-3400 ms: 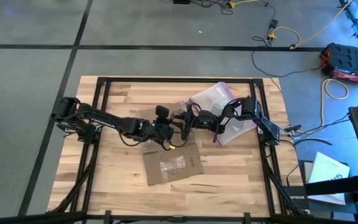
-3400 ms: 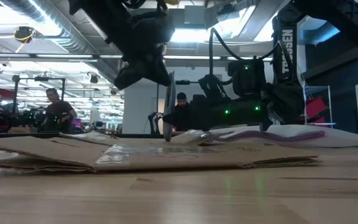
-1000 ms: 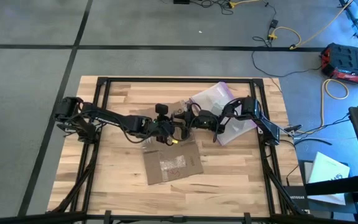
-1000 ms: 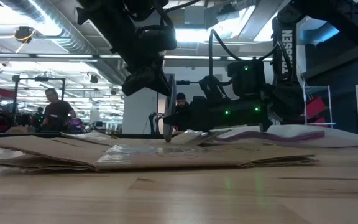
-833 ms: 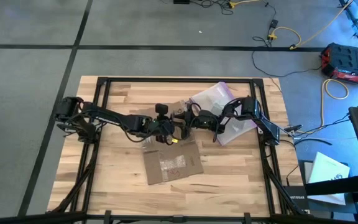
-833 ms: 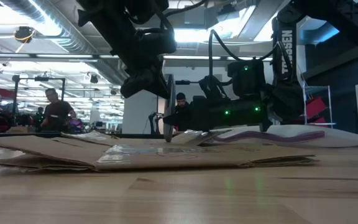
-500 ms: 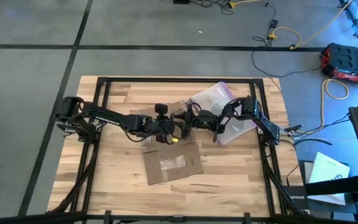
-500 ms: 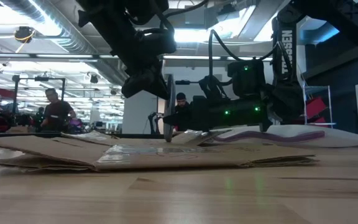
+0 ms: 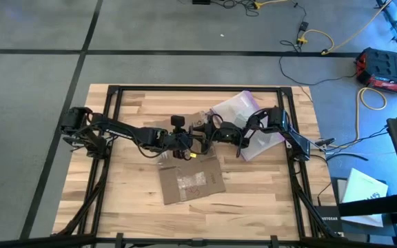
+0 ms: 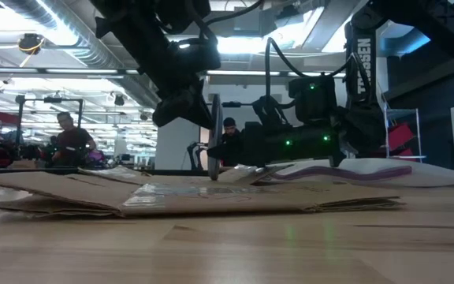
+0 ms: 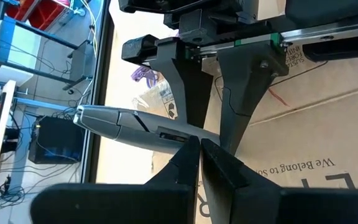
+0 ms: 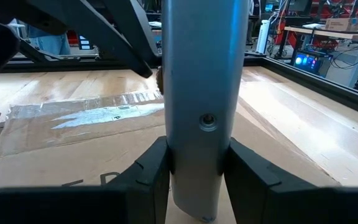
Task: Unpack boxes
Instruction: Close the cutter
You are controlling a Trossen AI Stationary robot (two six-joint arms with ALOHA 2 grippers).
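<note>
Right gripper (image 9: 202, 135) sits near the table centre, its two dark fingers (image 12: 148, 177) partly open and clamped on the handle of a slim grey knife-like tool (image 12: 204, 93) — the handle fills the gap between the pads in the right wrist view. In the low view the tool (image 10: 213, 136) stands nearly upright, its tip down at the cardboard.

Left gripper (image 9: 182, 142) is at about nine o'clock from the right gripper, just beside it. Its fingers (image 11: 229, 171) are fully closed with no gap, and their tips meet the grey tool (image 11: 135, 127) along its body; whether they actually pinch it cannot be told.

Task item: a flattened plain brown cardboard box (image 9: 191, 180) with a pale, glossy taped label on its upper face. It lies flat on the light butcher-block wooden table (image 9: 267, 200). From the two grippers it extends toward six o'clock, and its far edge passes beneath them. In the left wrist view black lettering shows on the cardboard (image 11: 328, 124) directly under the fingers. In the low view the sheet (image 10: 211, 197) spreads across the table, flaps slightly raised at one side.

A clear plastic bag with a purple zip edge (image 9: 243, 110) lies at about two o'clock from the grippers — partly under the right arm.
</note>
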